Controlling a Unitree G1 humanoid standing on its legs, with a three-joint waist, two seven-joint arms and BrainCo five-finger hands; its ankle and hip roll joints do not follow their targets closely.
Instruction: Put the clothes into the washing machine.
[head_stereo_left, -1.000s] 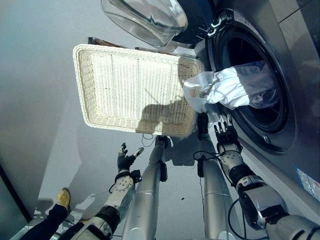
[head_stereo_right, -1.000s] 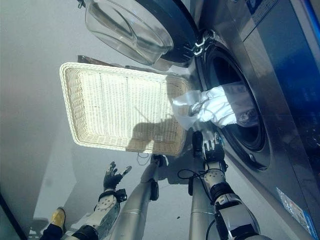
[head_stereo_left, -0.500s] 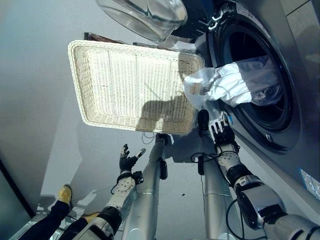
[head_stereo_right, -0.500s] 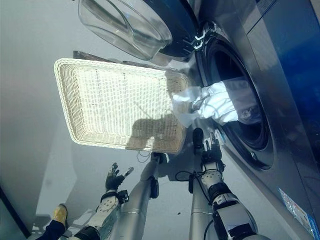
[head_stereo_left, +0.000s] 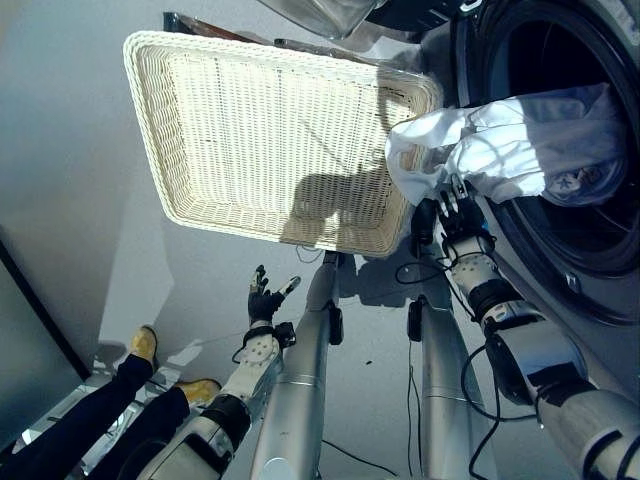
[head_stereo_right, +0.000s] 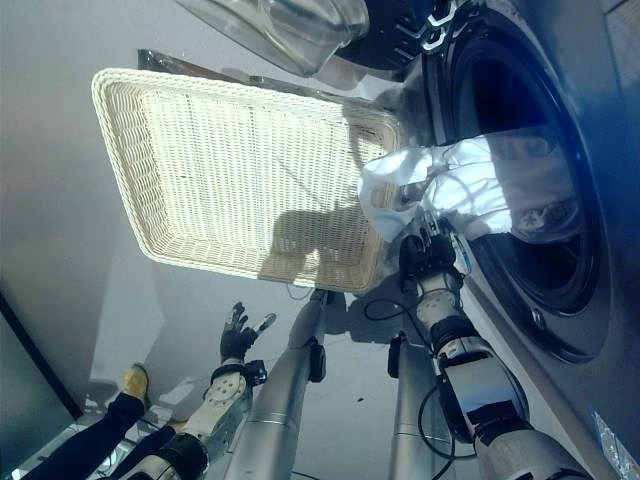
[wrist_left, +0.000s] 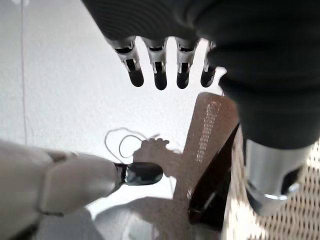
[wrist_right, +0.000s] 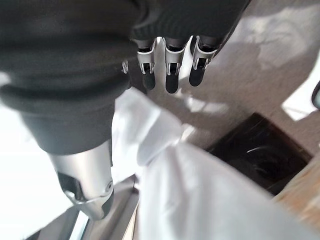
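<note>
White clothes (head_stereo_left: 500, 150) hang half out of the washing machine's round drum opening (head_stereo_left: 590, 250), the bunched end drooping over the corner of the wicker basket (head_stereo_left: 150, 130). My right hand (head_stereo_left: 462, 235) is just under that drooping end, fingers straight, their tips at the cloth's lower edge. In the right wrist view its fingers (wrist_right: 170, 75) point past the white cloth (wrist_right: 200, 190) and hold nothing. My left hand (head_stereo_left: 265, 300) hovers over the floor off to the left, open, with straight fingers (wrist_left: 160, 75) and the thumb (wrist_left: 135, 175) spread apart.
The wicker basket has nothing in it and stands right beside the machine. The machine's glass door (head_stereo_right: 290, 25) is swung open beyond the basket. A person's legs with yellow shoes (head_stereo_left: 145, 345) are at the lower left on the floor.
The camera has shifted. My right hand has risen from a little under the hanging cloth to its lower edge. The left hand stays open where it was.
</note>
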